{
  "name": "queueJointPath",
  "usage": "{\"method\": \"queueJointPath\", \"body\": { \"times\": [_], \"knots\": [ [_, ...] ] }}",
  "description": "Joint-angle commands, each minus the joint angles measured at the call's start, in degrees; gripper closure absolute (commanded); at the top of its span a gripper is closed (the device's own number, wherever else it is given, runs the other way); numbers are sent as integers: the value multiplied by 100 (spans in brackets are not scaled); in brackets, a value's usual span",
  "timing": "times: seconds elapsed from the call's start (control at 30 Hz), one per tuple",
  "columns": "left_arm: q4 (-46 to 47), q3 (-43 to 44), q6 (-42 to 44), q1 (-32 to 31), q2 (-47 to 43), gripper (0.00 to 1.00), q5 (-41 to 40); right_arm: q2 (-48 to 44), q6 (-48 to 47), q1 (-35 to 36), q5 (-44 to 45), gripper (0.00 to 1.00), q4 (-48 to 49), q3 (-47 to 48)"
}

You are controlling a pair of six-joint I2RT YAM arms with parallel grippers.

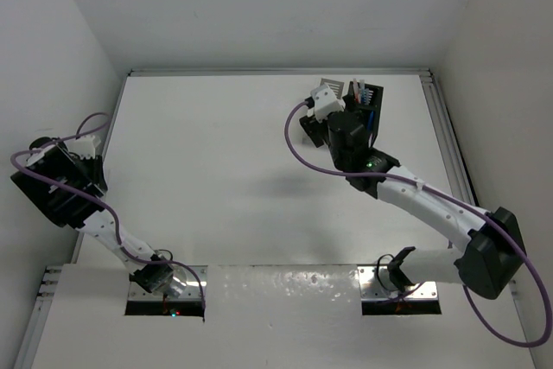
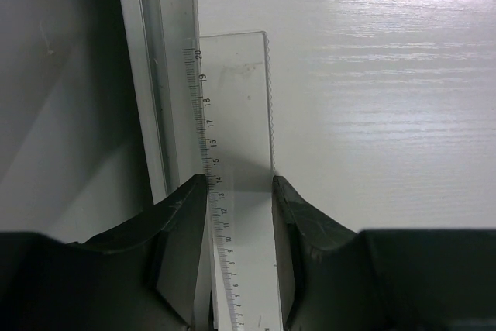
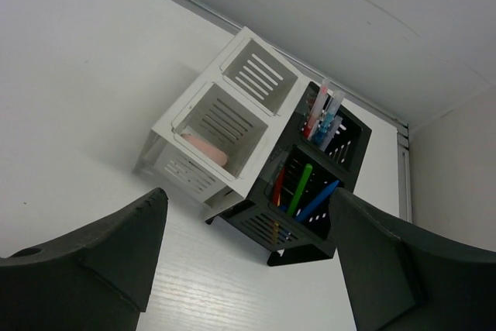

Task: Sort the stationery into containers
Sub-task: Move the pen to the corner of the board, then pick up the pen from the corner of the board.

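At the near left edge of the table [image 2: 372, 114], the left claw [image 2: 240, 181] is clamping a clear plastic ruler [image 2: 236, 91] across its width. Both dark fingers [image 2: 182, 222] are pressing against the ruler's long edges. The ruler is running away from the claw alongside the metal rail [image 2: 151, 75] that borders the table. Its printed scale is facing up on the rail side, and its far end is sticking out well past the fingertips. Whether it is lying flat on the surface or hanging just above it cannot be told. Farther out, toward the far right corner, the right claw [image 3: 248, 195] is hovering with its fingers spread wide apart, gripping nothing and looking down on the two containers. The white container [image 3: 260, 75] and the black container [image 3: 349, 141] are standing side by side, their walls touching. A pink eraser [image 3: 203, 147] is lying in the nearer compartment of the white one. In the black one, a red pen [image 3: 277, 187], a green pen [image 3: 300, 187] and a blue pen [image 3: 318, 201] are leaning in the nearer compartment. A small bunch of pink and light blue pens [image 3: 322, 118] is standing in the compartment behind it.
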Motion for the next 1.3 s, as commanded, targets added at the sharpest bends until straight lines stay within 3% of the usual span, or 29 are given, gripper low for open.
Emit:
{"method": "queueJointPath", "body": {
  "times": [0.0,0.03,0.13,0.23,0.33,0.5,0.63,0.83,1.27],
  "knots": [
    [-211,-150,164,178,411,84,-243,-171,-53,48,163,17,182,-19],
    [-185,-150,164,205,429,83,-260,-180,-70,66,171,17,191,-28],
    [-185,-123,156,222,482,66,-286,-180,-88,83,171,17,173,-11],
    [-141,-150,147,222,447,56,-243,-180,-105,110,198,17,182,-19],
    [-97,-159,121,214,429,54,-216,-197,-114,110,224,17,182,-2],
    [-123,-141,59,187,569,58,-164,-197,-167,110,259,17,173,-2],
    [-62,-211,-46,161,631,72,-181,-197,-176,119,286,17,165,-2],
    [96,-106,-196,205,631,80,-339,-250,-237,136,321,17,200,-11],
    [184,140,-477,328,561,77,-261,-285,-308,136,356,17,235,-63]
  ]
}}
